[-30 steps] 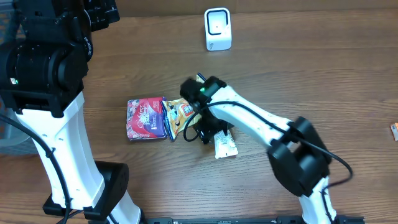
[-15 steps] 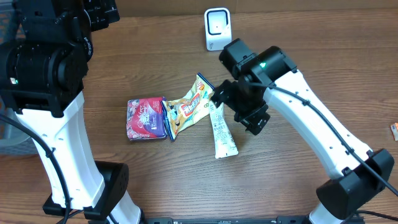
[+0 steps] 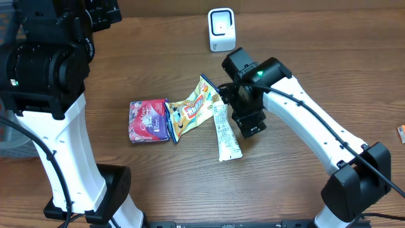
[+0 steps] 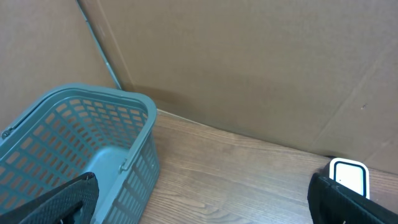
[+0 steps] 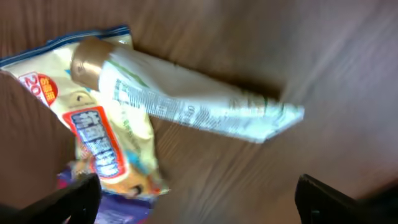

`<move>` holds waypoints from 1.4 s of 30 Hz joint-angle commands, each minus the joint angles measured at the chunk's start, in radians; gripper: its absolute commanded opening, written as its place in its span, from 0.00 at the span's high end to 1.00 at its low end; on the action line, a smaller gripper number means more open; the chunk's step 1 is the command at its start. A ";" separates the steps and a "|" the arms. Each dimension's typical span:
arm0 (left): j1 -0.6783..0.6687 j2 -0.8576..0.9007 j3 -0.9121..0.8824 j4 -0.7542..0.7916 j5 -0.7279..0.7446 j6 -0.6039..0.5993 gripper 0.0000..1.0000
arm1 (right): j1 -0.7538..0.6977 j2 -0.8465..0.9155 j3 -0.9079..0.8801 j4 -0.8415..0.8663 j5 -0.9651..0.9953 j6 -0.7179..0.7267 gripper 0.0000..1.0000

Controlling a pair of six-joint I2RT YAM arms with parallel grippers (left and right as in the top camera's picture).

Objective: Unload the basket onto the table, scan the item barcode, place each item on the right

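Three items lie mid-table: a red and purple packet [image 3: 149, 120], a yellow snack bag [image 3: 193, 107] and a long white capped tube with fine print, its top end lying over the bag. My right gripper [image 3: 248, 123] hovers just right of the tube, open and empty. In the right wrist view the white tube [image 5: 199, 106] crosses the yellow bag [image 5: 102, 127], and the right gripper [image 5: 205, 205] has its dark fingers spread wide below them. The white scanner [image 3: 221, 30] stands at the back. My left gripper [image 4: 208, 205] is open over bare wood.
A teal plastic basket [image 4: 134, 152] stands at the far left against a cardboard wall [image 4: 249, 62]. The scanner [image 4: 348, 177] shows at the right of the left wrist view. A small orange thing [image 3: 401, 133] lies at the table's right edge.
The right arm rose off the pile and swung right, then came back slightly left and down beside the white tube. The left arm has not moved.
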 commanded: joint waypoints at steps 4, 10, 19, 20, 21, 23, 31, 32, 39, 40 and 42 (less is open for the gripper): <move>0.010 0.014 0.002 0.002 -0.012 0.016 0.00 | 0.013 0.004 -0.017 0.021 0.216 -0.857 0.00; 0.010 0.014 0.002 0.002 -0.012 0.016 0.00 | 0.014 0.004 -0.019 0.016 -0.042 -1.257 0.56; 0.010 0.014 0.002 0.002 -0.012 0.016 0.00 | -0.029 0.004 -0.254 0.201 -0.169 -1.392 0.00; 0.010 0.014 0.002 0.002 -0.012 0.016 0.00 | -0.037 0.004 -0.274 0.213 -0.188 -1.393 0.00; 0.010 0.014 0.002 0.002 -0.012 0.016 0.00 | -0.042 0.004 -0.290 0.224 -0.195 -1.394 0.00; 0.010 0.014 0.002 0.002 -0.012 0.016 0.00 | -0.045 0.004 -0.300 0.233 -0.207 -1.432 0.00; 0.010 0.014 0.002 0.002 -0.012 0.016 0.00 | -0.046 0.006 -0.391 0.396 -0.338 -1.554 0.00; 0.010 0.014 0.002 0.002 -0.012 0.016 0.00 | -0.046 0.006 -0.410 0.425 -0.347 -1.553 0.00; 0.010 0.014 0.002 0.002 -0.012 0.016 0.00 | -0.066 0.006 -0.461 0.502 -0.357 -1.553 0.00; 0.010 0.014 0.002 0.002 -0.012 0.016 0.00 | -0.068 0.006 -0.461 0.508 -0.366 -1.552 0.00; 0.010 0.014 0.002 0.002 -0.012 0.016 0.00 | -0.068 0.012 -0.461 0.524 -0.374 -1.552 0.00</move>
